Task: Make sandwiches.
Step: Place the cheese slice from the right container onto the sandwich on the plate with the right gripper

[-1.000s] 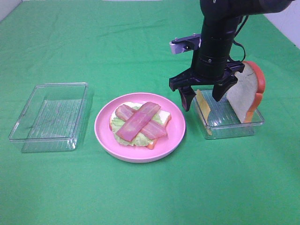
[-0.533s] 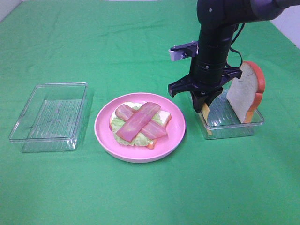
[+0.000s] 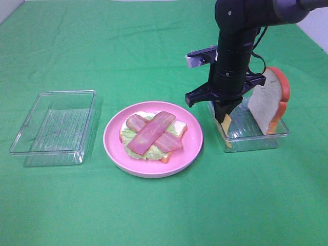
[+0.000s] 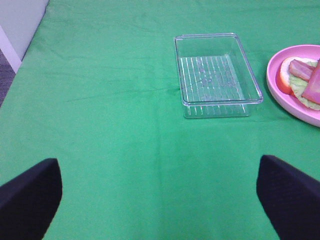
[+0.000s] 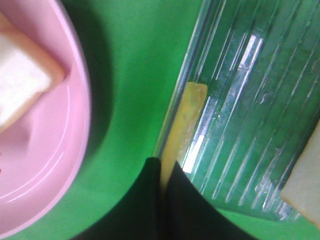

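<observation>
While the left fingers (image 4: 30, 192) hang spread wide and released above the green surface (image 3: 154, 51), grasping nothing, the right fingers (image 3: 224, 113) are clenched from above on the upper edge of a yellow cheese slice (image 5: 186, 107). The cheese slice is held upright directly beneath those fingers, inside a clear tray (image 3: 256, 141), close against the tray wall nearest the pink plate (image 3: 192, 148). Whether its lower edge touches the tray floor cannot be told.

At the opposite end of the same tray, apart from the right fingers, a white bread slice (image 3: 264, 105) with an orange-brown crust stands leaning against the end wall.

Just beside the right fingers, outside the tray, the round plate sits on the surface with the partly built sandwich. A second bread slice (image 3: 179, 126) lies flat, a pale green lettuce leaf (image 3: 148, 152) is spread over it, and two pink-red bacon strips (image 3: 152, 132) are crossed on top.

Beyond the plate, well apart from the right fingers, a second clear tray (image 4: 220, 100) rests on the surface. It lies ahead of the left fingers, not touching them, and the plate's rim is just beside it.
</observation>
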`<action>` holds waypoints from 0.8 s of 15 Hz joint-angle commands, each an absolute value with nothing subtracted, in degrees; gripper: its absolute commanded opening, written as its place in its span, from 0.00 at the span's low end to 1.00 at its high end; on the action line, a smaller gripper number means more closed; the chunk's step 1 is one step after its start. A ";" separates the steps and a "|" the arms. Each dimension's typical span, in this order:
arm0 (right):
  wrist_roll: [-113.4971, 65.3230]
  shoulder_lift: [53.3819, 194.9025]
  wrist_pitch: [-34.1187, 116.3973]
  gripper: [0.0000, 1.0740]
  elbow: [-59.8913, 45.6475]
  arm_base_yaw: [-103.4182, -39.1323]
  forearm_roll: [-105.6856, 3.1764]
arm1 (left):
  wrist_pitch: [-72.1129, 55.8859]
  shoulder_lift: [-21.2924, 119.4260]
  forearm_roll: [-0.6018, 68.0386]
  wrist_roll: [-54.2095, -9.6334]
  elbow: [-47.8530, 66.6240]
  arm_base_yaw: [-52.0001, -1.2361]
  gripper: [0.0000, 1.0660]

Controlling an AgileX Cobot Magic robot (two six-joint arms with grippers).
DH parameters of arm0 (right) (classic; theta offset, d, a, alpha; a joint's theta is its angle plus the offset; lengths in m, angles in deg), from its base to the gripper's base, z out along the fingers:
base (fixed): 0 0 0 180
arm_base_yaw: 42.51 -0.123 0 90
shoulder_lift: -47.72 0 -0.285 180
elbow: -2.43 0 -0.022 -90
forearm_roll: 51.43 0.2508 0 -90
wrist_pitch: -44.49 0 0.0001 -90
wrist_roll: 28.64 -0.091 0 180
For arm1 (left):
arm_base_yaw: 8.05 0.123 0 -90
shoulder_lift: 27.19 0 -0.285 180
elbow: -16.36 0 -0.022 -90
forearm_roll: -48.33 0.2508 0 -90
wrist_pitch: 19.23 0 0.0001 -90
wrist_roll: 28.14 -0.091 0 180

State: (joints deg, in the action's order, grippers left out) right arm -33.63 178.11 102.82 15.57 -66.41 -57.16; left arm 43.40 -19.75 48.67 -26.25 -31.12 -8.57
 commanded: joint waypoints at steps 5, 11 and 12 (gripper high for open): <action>-32.88 169.12 104.54 0.00 15.62 -66.46 -57.39 | 42.48 -20.95 48.33 -26.42 -31.18 -8.46 0.94; -24.40 165.68 102.02 0.00 15.74 -70.36 -40.14 | 42.48 -20.95 48.33 -26.42 -31.18 -8.46 0.94; -24.40 165.68 99.55 0.00 15.74 -73.22 -39.97 | 42.48 -20.95 48.33 -26.42 -31.18 -8.46 0.94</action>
